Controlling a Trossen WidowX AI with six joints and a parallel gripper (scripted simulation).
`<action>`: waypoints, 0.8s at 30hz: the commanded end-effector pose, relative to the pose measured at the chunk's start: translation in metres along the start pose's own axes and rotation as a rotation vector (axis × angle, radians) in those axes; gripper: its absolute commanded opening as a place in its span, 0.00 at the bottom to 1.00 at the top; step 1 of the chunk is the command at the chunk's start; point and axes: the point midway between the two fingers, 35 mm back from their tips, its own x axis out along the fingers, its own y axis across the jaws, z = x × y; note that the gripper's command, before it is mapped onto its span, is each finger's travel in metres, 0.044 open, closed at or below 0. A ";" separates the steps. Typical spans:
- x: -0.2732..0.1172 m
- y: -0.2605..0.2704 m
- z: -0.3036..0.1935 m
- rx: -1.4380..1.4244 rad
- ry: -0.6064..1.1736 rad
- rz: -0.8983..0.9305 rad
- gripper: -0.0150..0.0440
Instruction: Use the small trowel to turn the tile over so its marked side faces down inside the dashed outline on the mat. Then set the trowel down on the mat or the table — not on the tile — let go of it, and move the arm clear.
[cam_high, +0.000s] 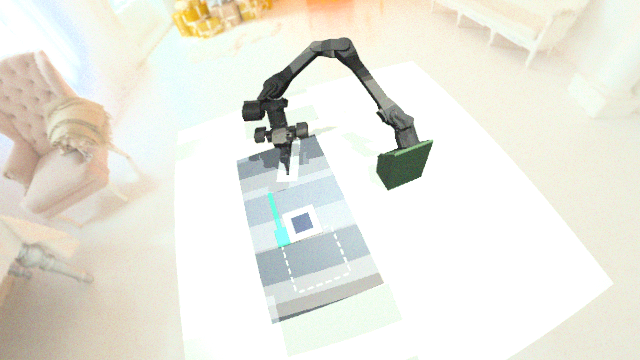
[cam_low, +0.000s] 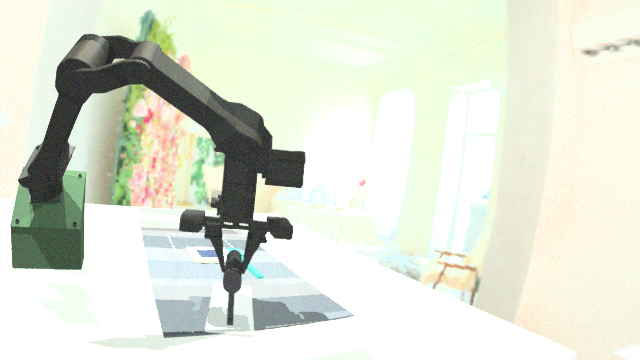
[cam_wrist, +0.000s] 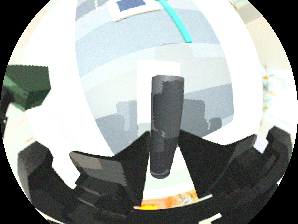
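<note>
My gripper (cam_high: 284, 150) (cam_low: 233, 266) (cam_wrist: 162, 133) is shut on the dark round handle of the trowel (cam_high: 293, 175) (cam_low: 243, 310) (cam_wrist: 167, 107). The trowel's flat white blade is low over the mat's end; contact cannot be told. The tile (cam_high: 302, 223) (cam_low: 206, 254) (cam_wrist: 131, 5) lies flat, its dark blue marked side up, at the near edge of the dashed outline (cam_high: 297, 291). The blade does not touch it. A turquoise flat tool (cam_high: 282, 236) (cam_low: 254, 271) (cam_wrist: 179, 25) lies beside the tile, its wide end near the tile's corner.
The grey-blue striped mat (cam_high: 274, 267) (cam_low: 290, 312) (cam_wrist: 100, 85) lies on the white table (cam_high: 450, 240). The arm's green base block (cam_high: 406, 167) (cam_low: 47, 247) (cam_wrist: 35, 87) stands off one long side of the mat. The arm arches high between the base and the gripper.
</note>
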 end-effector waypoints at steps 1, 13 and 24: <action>0.002 0.002 0.000 -0.067 0.001 0.009 0.47; 0.002 0.002 0.000 -0.067 0.001 0.009 0.70; 0.002 0.002 0.000 -0.067 0.001 0.009 0.71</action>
